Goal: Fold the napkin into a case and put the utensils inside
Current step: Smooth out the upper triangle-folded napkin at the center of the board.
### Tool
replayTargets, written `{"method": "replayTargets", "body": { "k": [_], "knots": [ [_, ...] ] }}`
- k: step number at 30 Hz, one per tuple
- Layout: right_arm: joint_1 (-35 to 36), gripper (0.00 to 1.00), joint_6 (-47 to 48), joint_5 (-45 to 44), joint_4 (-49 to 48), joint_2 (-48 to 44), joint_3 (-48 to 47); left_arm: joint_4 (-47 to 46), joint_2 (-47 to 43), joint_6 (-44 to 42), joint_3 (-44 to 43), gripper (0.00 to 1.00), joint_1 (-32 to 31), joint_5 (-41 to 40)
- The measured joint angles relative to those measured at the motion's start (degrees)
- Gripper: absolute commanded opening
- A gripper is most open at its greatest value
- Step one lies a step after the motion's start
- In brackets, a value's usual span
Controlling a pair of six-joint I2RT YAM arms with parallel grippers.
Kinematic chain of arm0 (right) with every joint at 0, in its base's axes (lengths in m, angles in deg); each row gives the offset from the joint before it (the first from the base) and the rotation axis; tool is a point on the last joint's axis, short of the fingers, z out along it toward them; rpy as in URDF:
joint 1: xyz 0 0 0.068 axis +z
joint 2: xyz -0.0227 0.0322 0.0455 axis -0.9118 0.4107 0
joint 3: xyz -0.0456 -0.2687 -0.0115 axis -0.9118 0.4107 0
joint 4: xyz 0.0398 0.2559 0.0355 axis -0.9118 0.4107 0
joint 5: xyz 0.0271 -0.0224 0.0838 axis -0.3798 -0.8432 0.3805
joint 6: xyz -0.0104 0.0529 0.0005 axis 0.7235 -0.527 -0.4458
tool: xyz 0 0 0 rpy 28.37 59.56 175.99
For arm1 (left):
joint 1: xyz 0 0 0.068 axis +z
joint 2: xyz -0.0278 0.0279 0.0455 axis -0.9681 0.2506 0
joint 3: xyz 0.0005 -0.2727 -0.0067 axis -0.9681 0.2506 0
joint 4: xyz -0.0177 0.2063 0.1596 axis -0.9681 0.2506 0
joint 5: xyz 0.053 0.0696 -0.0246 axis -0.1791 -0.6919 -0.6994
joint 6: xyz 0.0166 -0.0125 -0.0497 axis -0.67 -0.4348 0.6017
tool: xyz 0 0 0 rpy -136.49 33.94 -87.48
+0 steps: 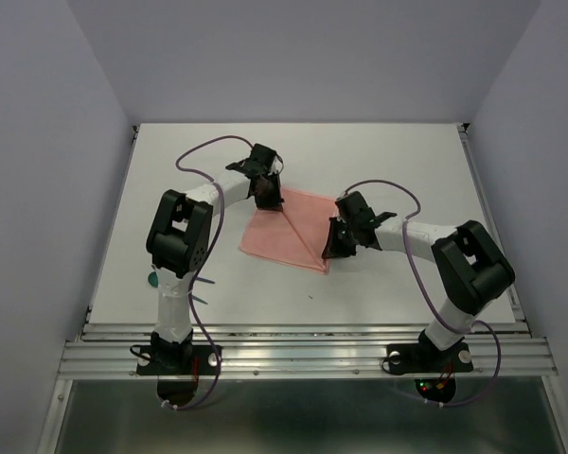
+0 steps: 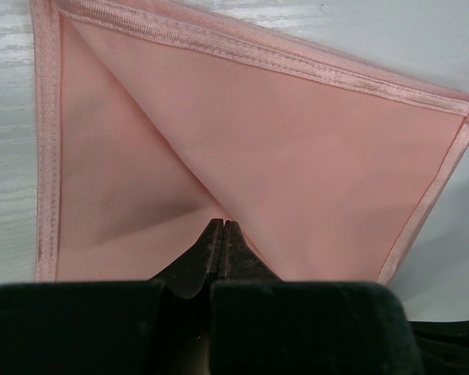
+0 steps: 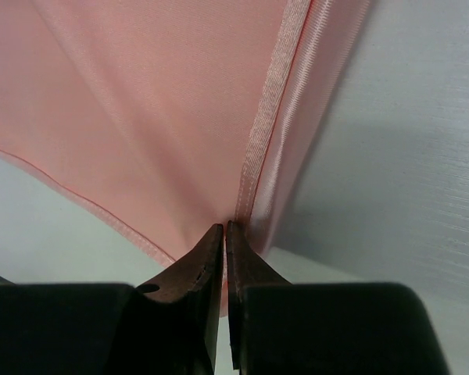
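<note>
The salmon-pink napkin [image 1: 289, 232] lies in the middle of the table with a raised crease running from its far corner to its near corner. My left gripper [image 1: 266, 197] is shut on the cloth well in from the far corner; in the left wrist view the crease runs straight into the shut gripper [image 2: 223, 224], with the napkin [image 2: 297, 156] spread beyond. My right gripper [image 1: 330, 250] is shut on the near corner; the napkin's hemmed edge [image 3: 270, 133] enters the closed right gripper [image 3: 224, 226]. The teal utensils [image 1: 154, 280] lie by the left arm's base, mostly hidden by it.
Purple cables [image 1: 194, 156] loop over both arms. The white table [image 1: 398, 161] is bounded by a metal rail [image 1: 303, 350] at the near edge and grey walls on three sides.
</note>
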Motion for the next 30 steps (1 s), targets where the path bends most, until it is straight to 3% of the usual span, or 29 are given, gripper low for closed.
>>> {"method": "replayTargets", "body": {
  "k": [13,30],
  "knots": [
    [1.0,0.12,1.5,1.8,0.4,-5.5,0.0,0.6,-0.8,-0.9,1.1,0.00,-3.8,-1.5],
    [2.8,0.10,0.0,2.7,-1.2,-2.3,4.3,0.5,-0.9,-0.9,1.1,0.00,-4.9,-0.4]
  ]
}}
